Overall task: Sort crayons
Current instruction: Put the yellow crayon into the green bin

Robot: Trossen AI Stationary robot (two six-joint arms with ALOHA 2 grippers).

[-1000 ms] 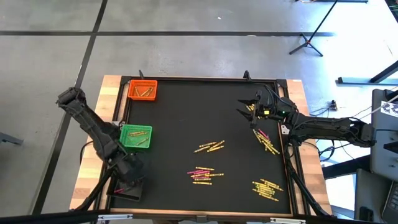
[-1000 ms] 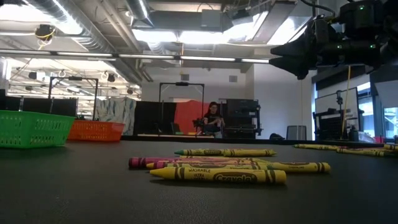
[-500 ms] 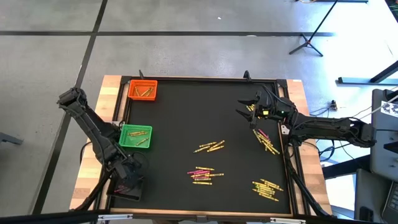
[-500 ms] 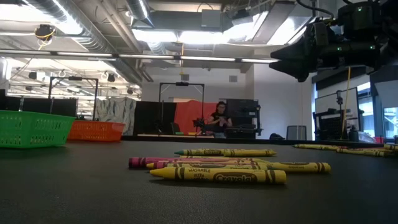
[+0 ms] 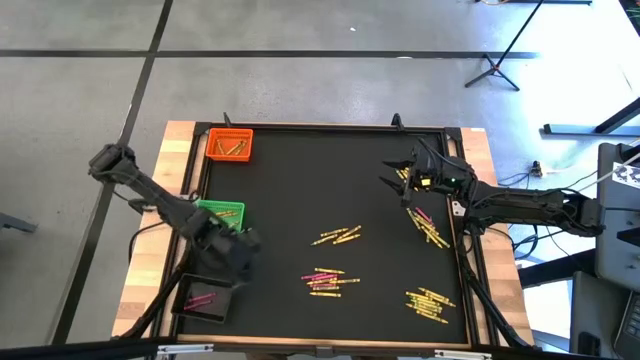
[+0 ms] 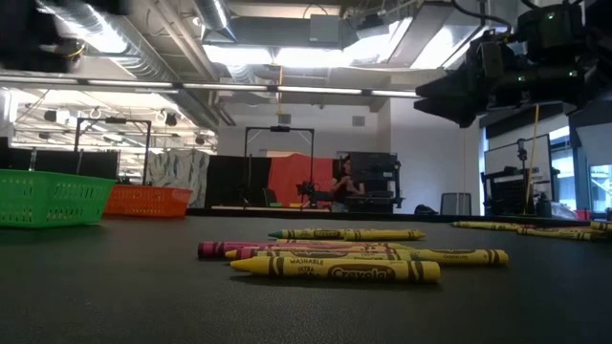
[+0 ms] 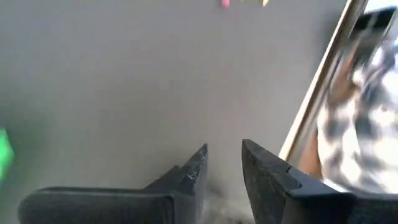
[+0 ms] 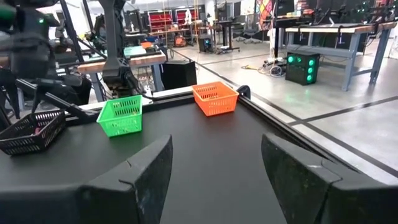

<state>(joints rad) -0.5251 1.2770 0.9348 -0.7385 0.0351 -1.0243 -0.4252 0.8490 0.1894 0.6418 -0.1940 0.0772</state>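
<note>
Swung clear of the black tray [image 5: 192, 309] since half a second ago: left gripper [image 5: 240, 246], now above bare mat just beside the green tray [image 5: 222, 212]. Otherwise unchanged.

Loose crayons [image 5: 337, 236] scattered in four small clusters over the middle and right of the tabletop [image 5: 300, 180]: one near the centre, one lower [image 5: 325, 280], two along the right edge [image 5: 430, 303]. Lying flat, mixed yellow, pink and orange-gold, so not yet sorted. Others already binned by colour: gold ones in the orange tray [image 5: 229, 146], yellow in the green, a couple of pink in the black. Likely reason for three trays lined up on the left: one colour each, within the left arm's reach.

Left jaws slightly parted, nothing between them, seen in the wrist view [image 7: 224, 152] over plain mat; nearest loose cluster well apart, off toward the centre. Probably heading for another pick.

Right gripper [image 5: 398, 172] raised above the upper right of the mat, jaws spread wide and empty [image 8: 214, 149]; right-edge cluster [image 5: 428, 225] near but below and behind the jaws, not between them.
</note>
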